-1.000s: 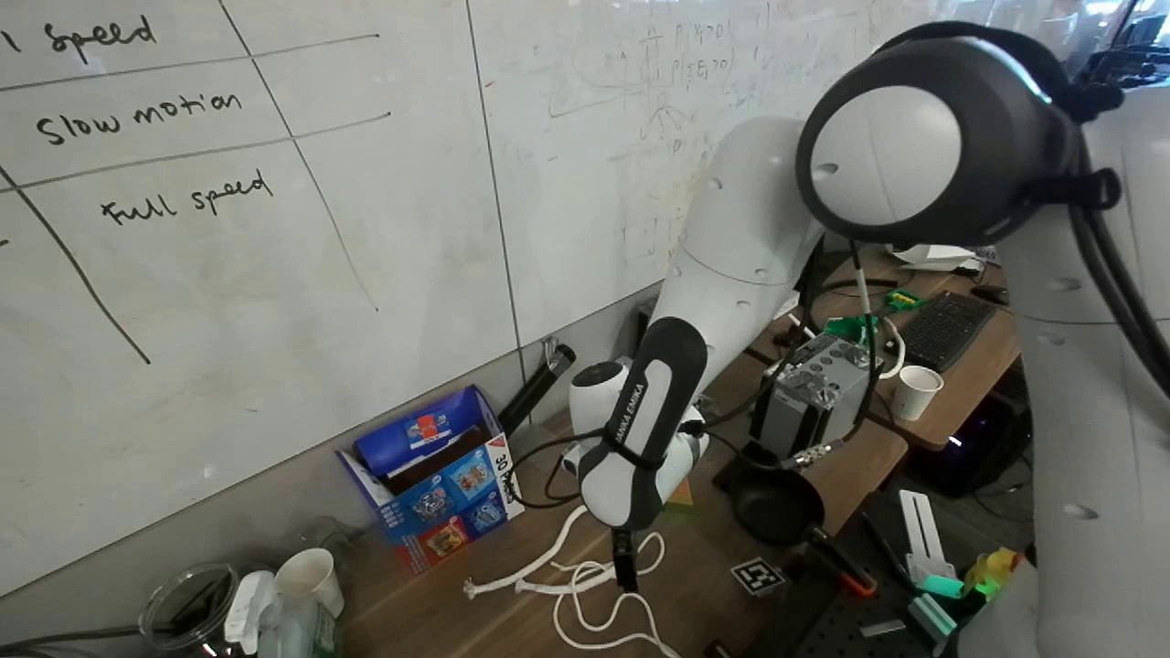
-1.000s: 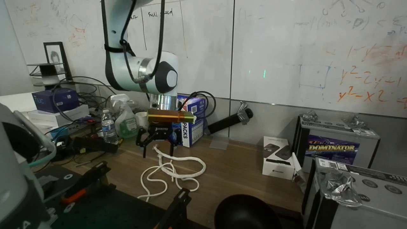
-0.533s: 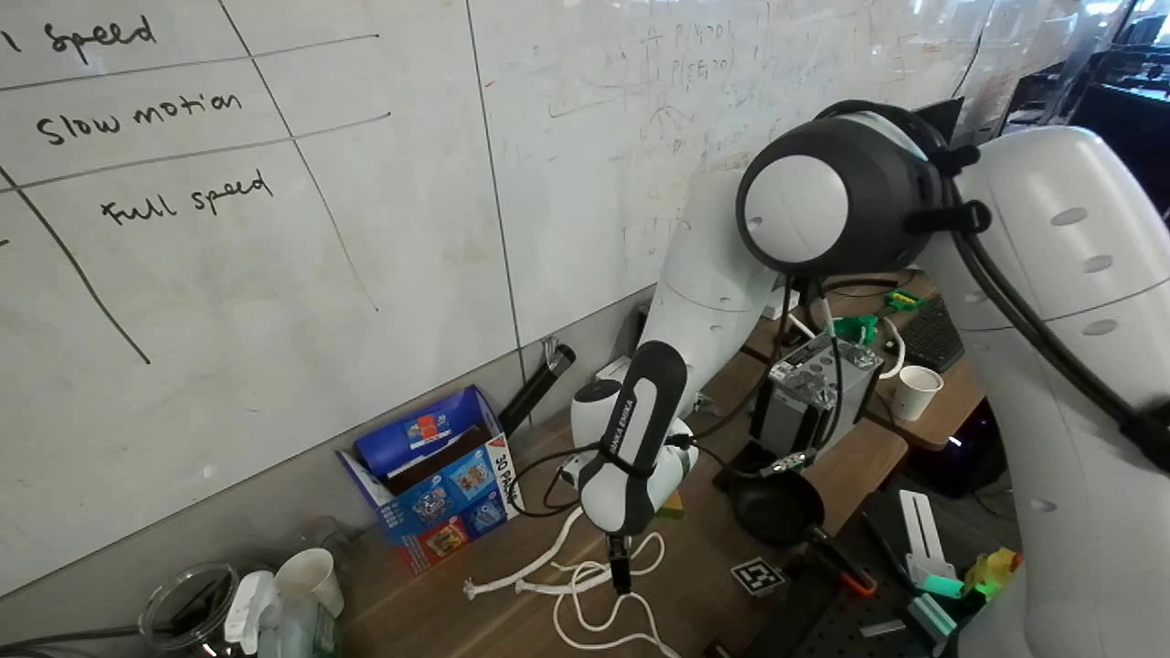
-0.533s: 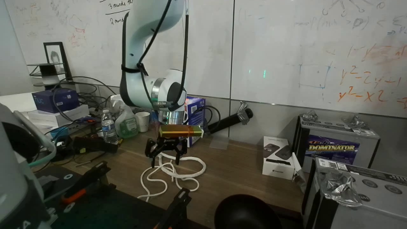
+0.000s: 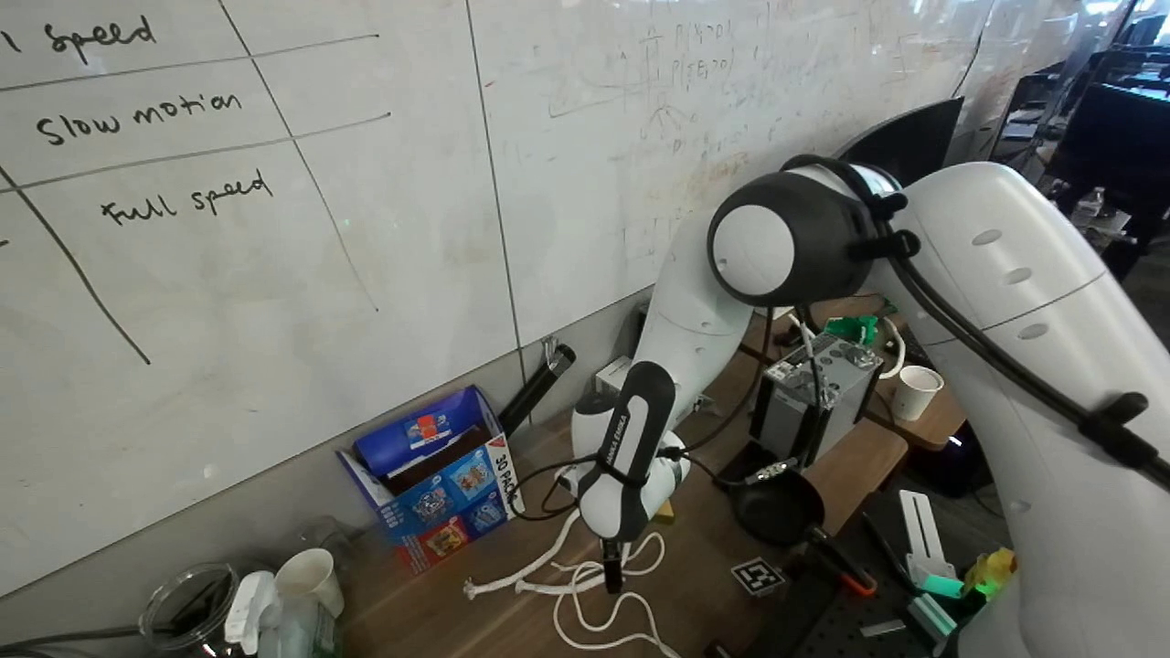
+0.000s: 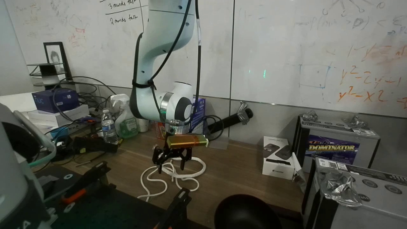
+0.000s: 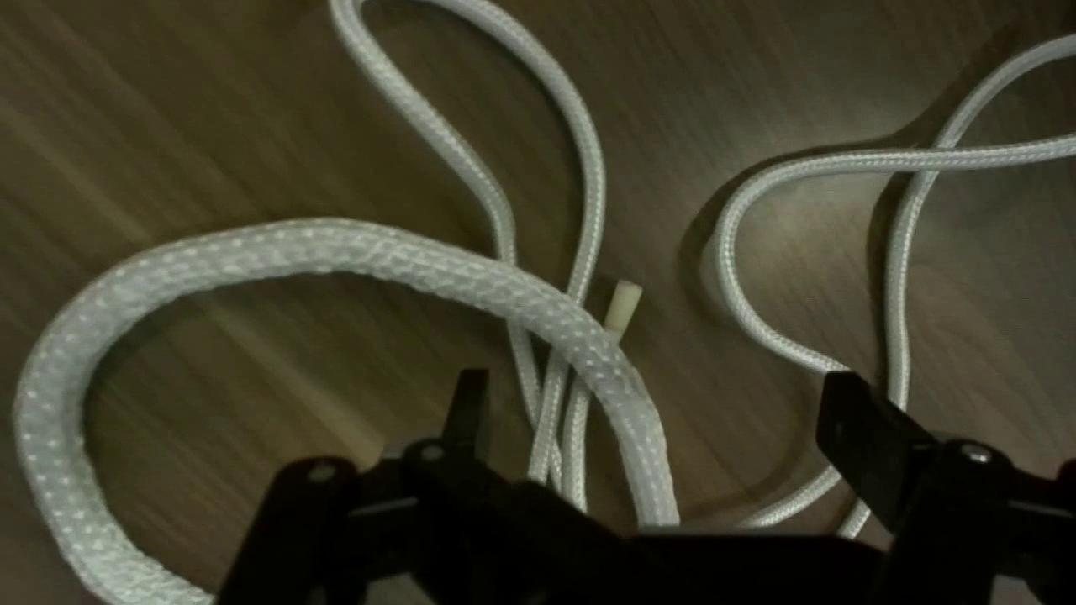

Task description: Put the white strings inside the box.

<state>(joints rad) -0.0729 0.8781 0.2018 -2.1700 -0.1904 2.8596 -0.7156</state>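
I have the black two-fingered gripper (image 6: 171,168) over the brown wooden table (image 6: 235,171), its jaws spread wide apart. Through my wrist view, the braided white strings (image 7: 319,246) lie on the table, the thick one curving toward nine o'clock; in an exterior view, the open-topped blue printed cardboard box (image 5: 448,503) sits at ten o'clock from the gripper.

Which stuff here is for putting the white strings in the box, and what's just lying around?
Part of the job:
white strings
open blue box, likely the target
end effector

Not part of it:
black pan
spray bottle
water bottle
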